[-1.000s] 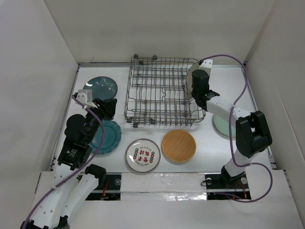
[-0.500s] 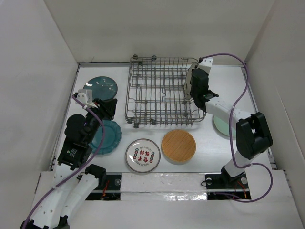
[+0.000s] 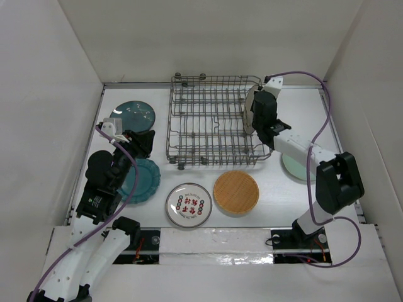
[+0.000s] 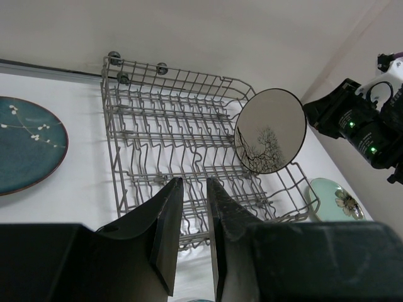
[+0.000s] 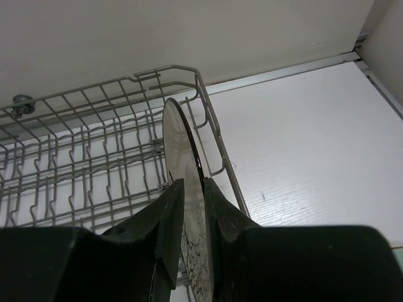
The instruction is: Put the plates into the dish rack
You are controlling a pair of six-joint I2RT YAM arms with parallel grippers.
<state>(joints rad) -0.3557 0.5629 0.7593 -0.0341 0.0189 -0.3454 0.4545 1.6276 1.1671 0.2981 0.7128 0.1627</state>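
Note:
The grey wire dish rack [image 3: 208, 126] stands at the back middle. My right gripper [image 3: 256, 114] has opened slightly around the rim of the beige-grey plate [image 3: 249, 104], which stands on edge just inside the rack's right end wall; the right wrist view shows the plate [image 5: 179, 135] between my fingertips [image 5: 192, 184]. I cannot tell if it rests on the tines. My left gripper [image 3: 141, 141] hangs over the teal scalloped plate [image 3: 141, 179], its jaws nearly together with nothing between them [image 4: 195, 182]. The dark teal speckled plate [image 3: 132, 114] lies at the back left.
The white red-green patterned plate [image 3: 189, 205] and the tan-orange woven-look plate [image 3: 236, 192] lie flat in front of the rack. The pale green plate [image 3: 293, 167] lies at the right, partly under my right arm. White walls enclose the table.
My right gripper has opened a little and risen slightly, leaving the beige-grey plate at the rack's right end. The left arm has not moved.

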